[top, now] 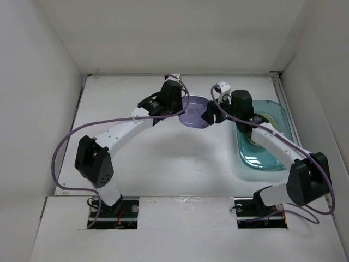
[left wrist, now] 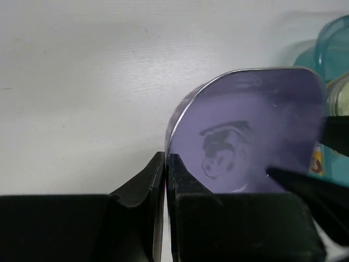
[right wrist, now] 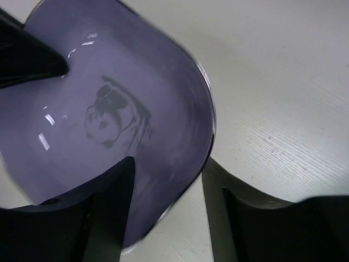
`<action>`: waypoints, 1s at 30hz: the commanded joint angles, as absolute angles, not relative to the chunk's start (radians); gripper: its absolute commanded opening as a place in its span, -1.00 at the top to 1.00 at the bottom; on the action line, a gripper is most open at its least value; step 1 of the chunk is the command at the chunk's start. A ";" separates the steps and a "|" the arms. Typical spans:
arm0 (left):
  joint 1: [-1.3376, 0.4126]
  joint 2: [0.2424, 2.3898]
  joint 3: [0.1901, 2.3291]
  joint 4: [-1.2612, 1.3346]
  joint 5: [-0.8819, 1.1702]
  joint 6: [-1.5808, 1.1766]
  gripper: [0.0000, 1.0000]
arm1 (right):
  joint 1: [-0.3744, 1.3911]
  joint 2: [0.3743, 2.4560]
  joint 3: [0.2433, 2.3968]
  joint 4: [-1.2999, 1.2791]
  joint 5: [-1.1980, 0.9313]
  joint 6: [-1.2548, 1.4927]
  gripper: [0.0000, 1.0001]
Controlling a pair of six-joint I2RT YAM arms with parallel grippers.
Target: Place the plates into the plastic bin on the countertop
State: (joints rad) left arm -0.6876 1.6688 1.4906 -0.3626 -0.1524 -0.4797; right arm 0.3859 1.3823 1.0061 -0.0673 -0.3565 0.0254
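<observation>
A lavender plate [top: 195, 112] with a dark printed figure hangs above the countertop [top: 163, 153] between my two grippers. My left gripper [top: 182, 106] is shut on its left rim; in the left wrist view the gripper [left wrist: 166, 164] pinches the edge of the plate [left wrist: 245, 136]. My right gripper [top: 210, 113] is open at the plate's right side. In the right wrist view the plate [right wrist: 109, 109] has its rim between the spread fingers of that gripper [right wrist: 166, 180], with a gap to the right finger. The teal plastic bin [top: 256, 161] lies to the right under the right arm.
The bin holds at least one cream-yellow plate [top: 268, 117], mostly hidden by the right arm; its edge shows in the left wrist view [left wrist: 341, 95]. White walls stand on three sides. The bin's rim [left wrist: 332, 49] is close to the right of the held plate.
</observation>
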 commanded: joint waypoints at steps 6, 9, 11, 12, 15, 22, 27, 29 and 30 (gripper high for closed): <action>-0.699 1.496 1.443 -0.230 -0.051 -0.518 1.00 | 0.377 1.372 1.016 0.040 -0.308 0.126 0.99; -0.699 1.480 1.433 -0.230 -0.075 -0.518 -0.03 | 0.344 1.327 0.991 0.040 -0.287 0.147 1.00; -0.699 1.456 1.433 -0.247 -0.123 -0.518 -0.99 | 0.301 1.272 0.964 0.040 -0.264 0.167 1.00; -0.699 1.456 1.433 -0.265 -0.142 -0.529 -0.99 | 0.278 1.252 0.953 0.040 -0.264 0.167 1.00; -0.699 1.427 1.445 -0.320 -0.207 -0.529 -0.99 | 0.140 1.188 0.910 0.031 -0.288 0.178 1.00; -0.699 1.309 1.387 -0.434 -0.330 -0.529 -0.99 | -0.279 0.987 0.786 -0.167 -0.181 0.282 1.00; -0.699 1.203 1.301 -0.456 -0.363 -0.529 -0.99 | -0.488 0.936 0.733 -0.218 -0.154 0.351 1.00; -0.699 1.180 1.266 -0.475 -0.373 -0.529 -0.99 | -0.514 0.936 0.706 -0.229 -0.103 0.388 1.00; -0.699 1.171 1.256 -0.476 -0.373 -0.529 -0.99 | -0.514 0.945 0.697 -0.229 -0.092 0.429 1.00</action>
